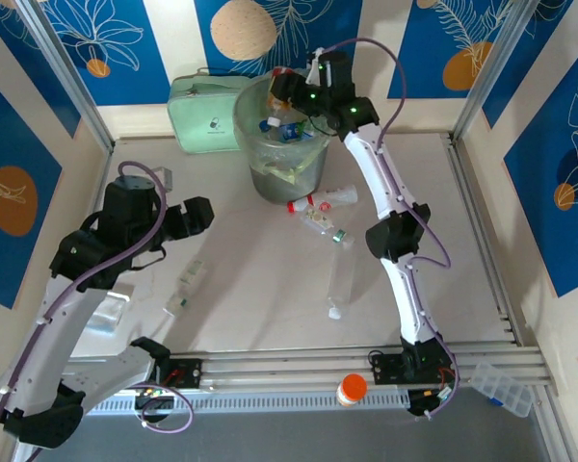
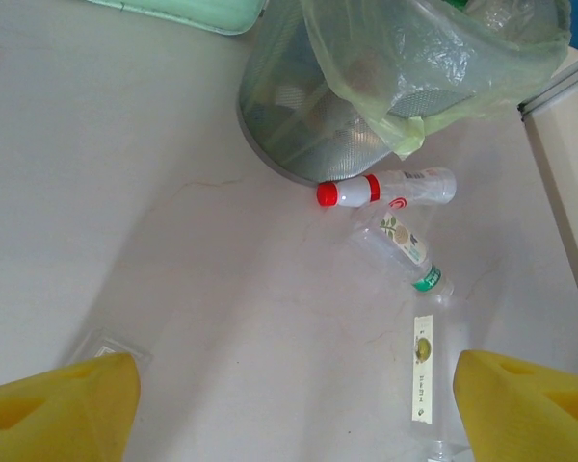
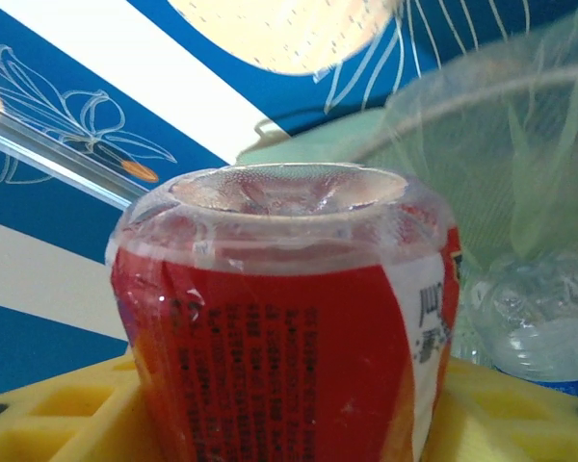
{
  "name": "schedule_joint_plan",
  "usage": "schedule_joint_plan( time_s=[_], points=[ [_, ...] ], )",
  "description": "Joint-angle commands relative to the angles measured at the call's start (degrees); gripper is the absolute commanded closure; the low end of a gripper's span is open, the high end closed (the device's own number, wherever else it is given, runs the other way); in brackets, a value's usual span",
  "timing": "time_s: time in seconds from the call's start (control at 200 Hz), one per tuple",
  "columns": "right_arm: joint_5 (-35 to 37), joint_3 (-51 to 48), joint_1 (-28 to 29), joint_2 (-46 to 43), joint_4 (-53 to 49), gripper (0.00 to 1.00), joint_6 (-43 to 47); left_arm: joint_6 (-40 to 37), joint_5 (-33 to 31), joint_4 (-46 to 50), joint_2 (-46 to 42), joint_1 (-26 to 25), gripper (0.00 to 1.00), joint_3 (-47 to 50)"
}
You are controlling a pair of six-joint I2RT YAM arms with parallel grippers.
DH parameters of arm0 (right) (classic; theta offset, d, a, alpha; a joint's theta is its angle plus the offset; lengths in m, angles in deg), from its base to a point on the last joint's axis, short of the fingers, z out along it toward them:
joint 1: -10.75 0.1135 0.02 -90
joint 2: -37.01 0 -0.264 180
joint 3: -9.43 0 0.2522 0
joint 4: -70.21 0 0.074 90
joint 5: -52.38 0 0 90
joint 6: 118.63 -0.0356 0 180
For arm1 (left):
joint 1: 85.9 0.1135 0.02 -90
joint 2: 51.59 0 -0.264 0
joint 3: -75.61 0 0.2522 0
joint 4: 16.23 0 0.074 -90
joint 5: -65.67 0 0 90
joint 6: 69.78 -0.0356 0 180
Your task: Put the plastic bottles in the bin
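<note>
My right gripper hangs over the rim of the bin, opening on a clear bottle with a red label that stands between its yellow fingers. More bottles lie inside the bin's pale green liner. On the table beside the bin lie a red-capped bottle, a green-capped bottle and a long clear bottle. Another clear bottle lies near the left arm. My left gripper hovers open above bare table, left of the long clear bottle.
A flat mint-green case leans against the back wall left of the bin. An orange-capped white jar stands on the front rail. A clear plastic tray lies at the left, and a clear compartment box at the front right.
</note>
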Motion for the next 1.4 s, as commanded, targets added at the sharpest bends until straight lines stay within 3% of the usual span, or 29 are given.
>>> schedule_joint_plan(
  time_s=[0.0, 0.325, 0.775, 1.105, 1.395],
  points=[
    [-2.2, 0.1, 0.6, 0.4, 4.5, 0.37, -3.5, -0.8, 1.5, 0.2, 0.1, 0.6, 0.16, -0.4],
    [-1.5, -0.5, 2.9, 3.7, 1.1, 0.34, 1.8, -2.3, -1.2, 2.5, -1.8, 1.3, 0.16, -0.3],
    [-0.7, 1.3, 2.3, 4.2, 2.2, 0.25, 2.1, -4.6, -4.3, 5.3, -3.0, 2.0, 0.16, -0.3],
    [0.9, 1.4, 0.4, -3.8, 1.6, 0.24, 6.4, -4.4, -6.8, 5.7, -2.3, 2.2, 0.14, 1.3],
    [7.0, 0.2, 2.3, -13.2, -9.6, 0.24, 13.5, -1.5, -9.7, 10.8, 0.2, 2.5, 0.11, 5.2]
  ],
)
